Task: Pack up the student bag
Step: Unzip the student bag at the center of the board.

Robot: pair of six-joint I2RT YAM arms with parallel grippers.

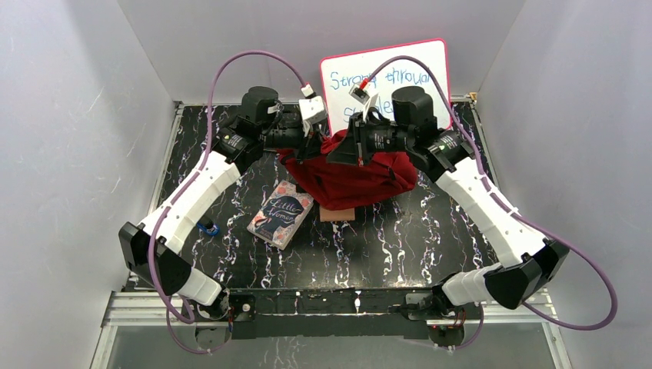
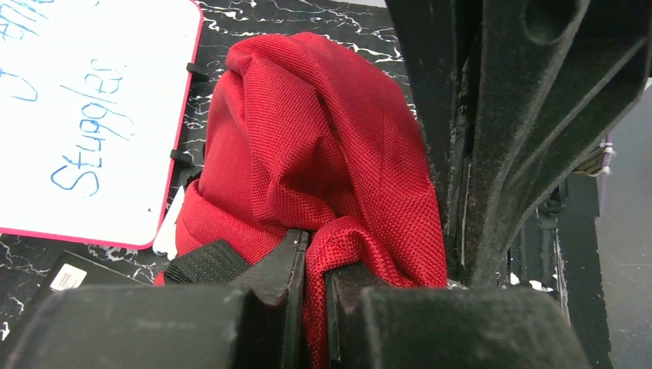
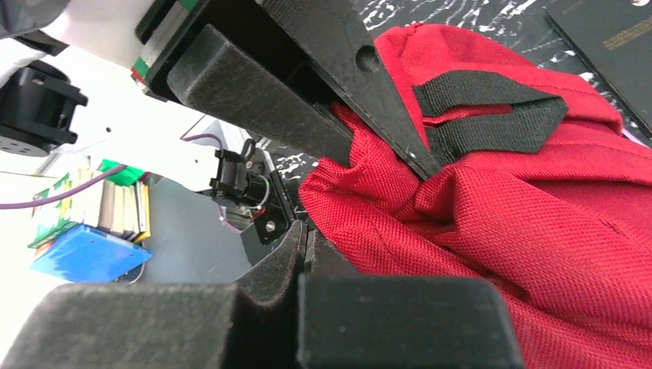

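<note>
Left pincer is squeezing a fold of red fabric from the student bag between nearly touching fingers. Right pincer is sitting fully closed against the bag's top edge; whether it is gripping cloth cannot be told. The bag is lying bunched at the far middle of the table, just before a whiteboard.

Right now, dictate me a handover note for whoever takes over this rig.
Left claw: shut on a fold of the large soft red fabric backpack.
Right claw: shut at its fabric; grip unclear.
Backpack sits bunched at the far middle of the black marbled table; the dark-covered Little Women paperback book lies beside it.
Done: nothing visibly packed. Left: open the backpack, load the book.
</note>
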